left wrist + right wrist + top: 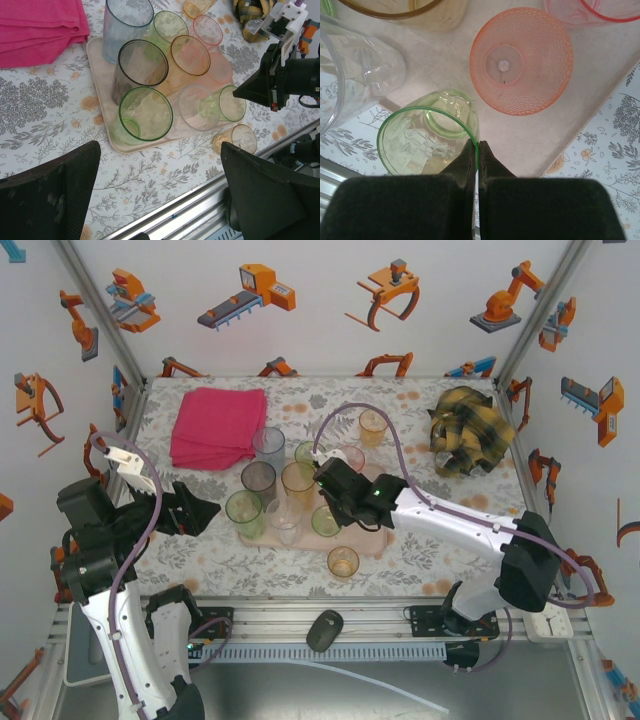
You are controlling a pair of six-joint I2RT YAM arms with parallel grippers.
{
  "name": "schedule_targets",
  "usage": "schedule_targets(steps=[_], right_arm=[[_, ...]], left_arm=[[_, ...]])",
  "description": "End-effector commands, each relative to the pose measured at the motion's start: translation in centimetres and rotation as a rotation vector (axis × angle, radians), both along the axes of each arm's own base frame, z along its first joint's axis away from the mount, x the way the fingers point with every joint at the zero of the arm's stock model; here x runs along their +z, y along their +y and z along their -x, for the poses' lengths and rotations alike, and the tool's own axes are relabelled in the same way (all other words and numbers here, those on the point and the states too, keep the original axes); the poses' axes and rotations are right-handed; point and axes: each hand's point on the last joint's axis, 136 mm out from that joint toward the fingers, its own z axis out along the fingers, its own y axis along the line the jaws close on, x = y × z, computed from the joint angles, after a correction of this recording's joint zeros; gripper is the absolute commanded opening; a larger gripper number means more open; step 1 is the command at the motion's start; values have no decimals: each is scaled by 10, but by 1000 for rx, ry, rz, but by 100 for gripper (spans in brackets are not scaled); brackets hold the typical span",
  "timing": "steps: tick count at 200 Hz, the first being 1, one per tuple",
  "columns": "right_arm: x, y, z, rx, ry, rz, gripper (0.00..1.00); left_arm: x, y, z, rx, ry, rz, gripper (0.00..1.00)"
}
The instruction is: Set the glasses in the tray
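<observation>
Right tool [477, 148] was clenched on green glass [420, 145] at its near rim; glass stood upright on tray by its near edge, mouth up. Left tool [200, 508] hung released, empty, nr left edge of worktop [200, 562], well apart from tray.

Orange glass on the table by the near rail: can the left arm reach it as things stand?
Probably yes. The left pincer is open, and bare table runs along the tray's near edge to the orange glass. The right pincer, shut on a green glass, sits close.
</observation>
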Motion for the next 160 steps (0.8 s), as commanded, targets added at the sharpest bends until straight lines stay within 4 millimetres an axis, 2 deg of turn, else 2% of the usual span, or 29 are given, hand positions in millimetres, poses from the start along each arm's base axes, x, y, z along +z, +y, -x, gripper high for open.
schedule_targets(steps=[1,68,160], right_arm=[[-6,7,1,1,10,-16,2],[-24,8,1,-18,32,-13,2],[-35,9,1,-19,54,7,4]], left_arm=[[0,1,-2,0,-12,-2,97],[0,1,-1,-1,-13,-2,97],[-1,1,-2,-1,-12,-3,97]])
